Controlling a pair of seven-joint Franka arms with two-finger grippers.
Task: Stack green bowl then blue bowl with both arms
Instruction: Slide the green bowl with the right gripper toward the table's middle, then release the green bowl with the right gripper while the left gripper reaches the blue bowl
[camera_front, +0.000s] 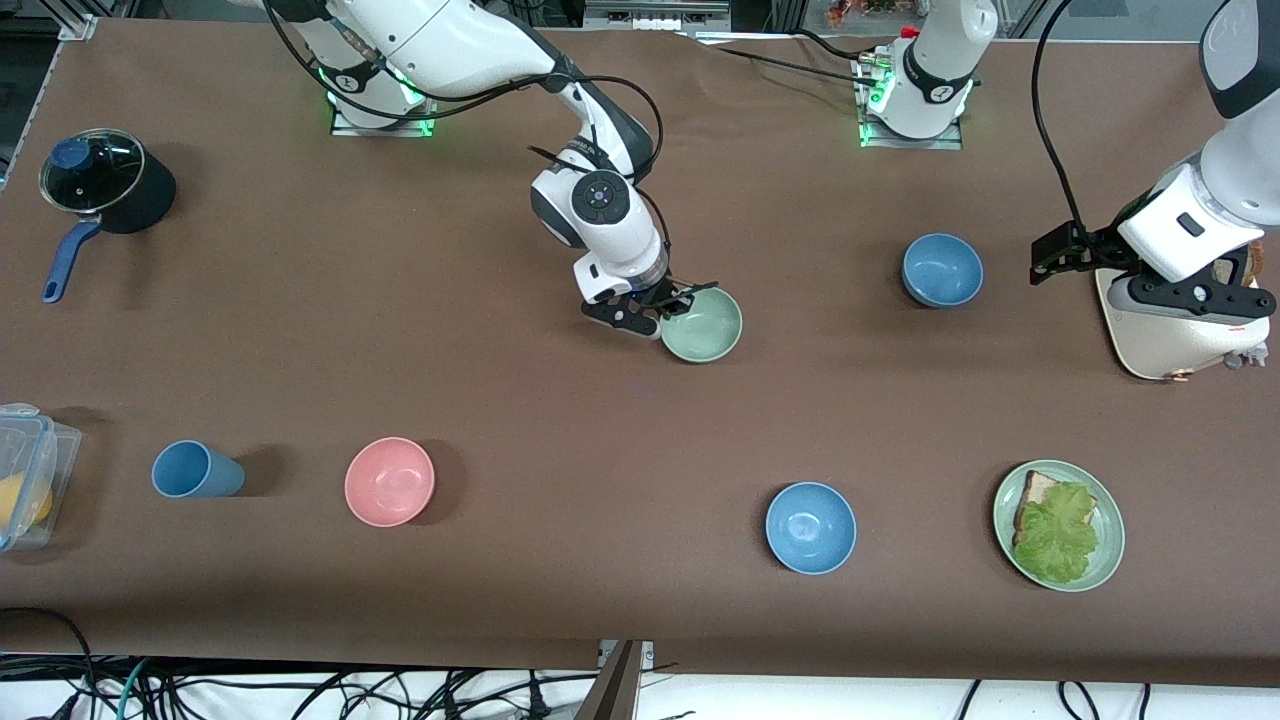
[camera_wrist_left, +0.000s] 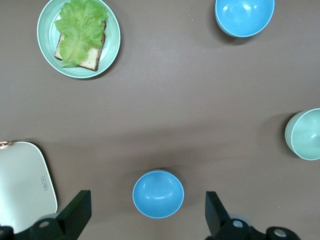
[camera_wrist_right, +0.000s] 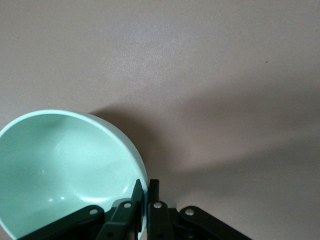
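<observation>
The pale green bowl (camera_front: 705, 328) sits at the middle of the table, also seen in the right wrist view (camera_wrist_right: 60, 170). My right gripper (camera_front: 672, 300) is shut on its rim at the side toward the right arm's end, one finger inside and one outside (camera_wrist_right: 147, 184). The dull blue bowl (camera_front: 942, 270) stands toward the left arm's end, about as far from the front camera as the green bowl. My left gripper (camera_front: 1058, 258) hangs open beside and above it. In the left wrist view the blue bowl (camera_wrist_left: 158, 194) lies below the wide-apart fingers (camera_wrist_left: 80, 205).
A white appliance (camera_front: 1180, 335) stands under the left arm. Nearer the front camera are a brighter blue bowl (camera_front: 811, 527), a green plate (camera_front: 1112, 520) with bread and lettuce, a pink bowl (camera_front: 389, 481), a blue cup (camera_front: 195, 470) and a plastic box (camera_front: 25, 470). A lidded pot (camera_front: 105, 180) stands by the right arm's end.
</observation>
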